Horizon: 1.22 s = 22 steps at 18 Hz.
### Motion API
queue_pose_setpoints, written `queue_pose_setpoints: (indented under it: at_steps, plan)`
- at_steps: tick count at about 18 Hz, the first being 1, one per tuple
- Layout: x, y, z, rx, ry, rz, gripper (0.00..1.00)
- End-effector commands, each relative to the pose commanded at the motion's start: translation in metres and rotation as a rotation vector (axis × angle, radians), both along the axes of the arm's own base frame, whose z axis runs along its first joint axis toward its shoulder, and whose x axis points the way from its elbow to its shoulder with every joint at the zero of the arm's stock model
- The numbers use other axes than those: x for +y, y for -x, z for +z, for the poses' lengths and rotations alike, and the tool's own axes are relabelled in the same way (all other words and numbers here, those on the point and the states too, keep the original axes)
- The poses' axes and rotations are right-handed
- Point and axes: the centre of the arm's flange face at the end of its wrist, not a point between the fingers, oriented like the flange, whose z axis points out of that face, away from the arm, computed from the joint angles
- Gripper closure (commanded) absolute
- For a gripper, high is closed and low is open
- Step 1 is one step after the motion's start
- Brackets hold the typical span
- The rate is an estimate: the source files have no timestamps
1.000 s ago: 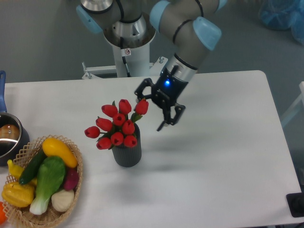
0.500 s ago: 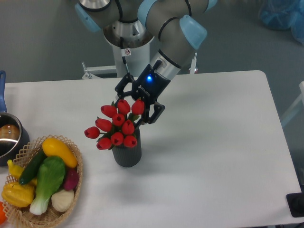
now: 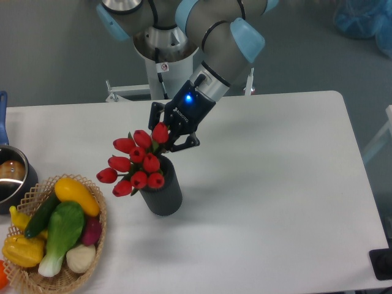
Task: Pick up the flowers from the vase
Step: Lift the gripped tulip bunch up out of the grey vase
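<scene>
The flowers (image 3: 138,164), a bunch of red tulip buds with green stems, stand in the dark grey ribbed vase (image 3: 162,195) left of the table's middle. The bunch and the vase lean to the left. My gripper (image 3: 169,136) reaches down from the back right into the rear of the bunch. Its jaws stand on either side of the rearmost bud and stems and look closed on them. The fingertips are partly hidden by the buds. The vase rests on the table.
A wicker basket (image 3: 92,245) of colourful vegetables sits at the front left, close to the vase. A metal pot (image 3: 12,177) with a blue handle stands at the left edge. The robot base (image 3: 165,61) stands behind the table.
My gripper moved left from beside the flowers into the back of the bunch and closed in. The bunch shifted left and the vase now tilts left.
</scene>
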Motion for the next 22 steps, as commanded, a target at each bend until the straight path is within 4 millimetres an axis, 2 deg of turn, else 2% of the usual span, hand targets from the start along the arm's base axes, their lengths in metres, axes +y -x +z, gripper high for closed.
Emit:
queue_pose_setpoints:
  at_steps: [6, 9, 14, 17, 22]
  plan:
    - [-0.01, 0.007, 0.014, -0.006, -0.037, 0.032, 1.0]
    - [-0.02, 0.015, 0.039, -0.036, -0.1, 0.08, 1.0]
    - [-0.033, 0.026, 0.069, -0.082, -0.145, 0.15, 1.0]
    - [-0.033, 0.029, 0.088, -0.147, -0.163, 0.19, 1.0]
    - [-0.038, 0.036, 0.106, -0.214, -0.177, 0.24, 1.0]
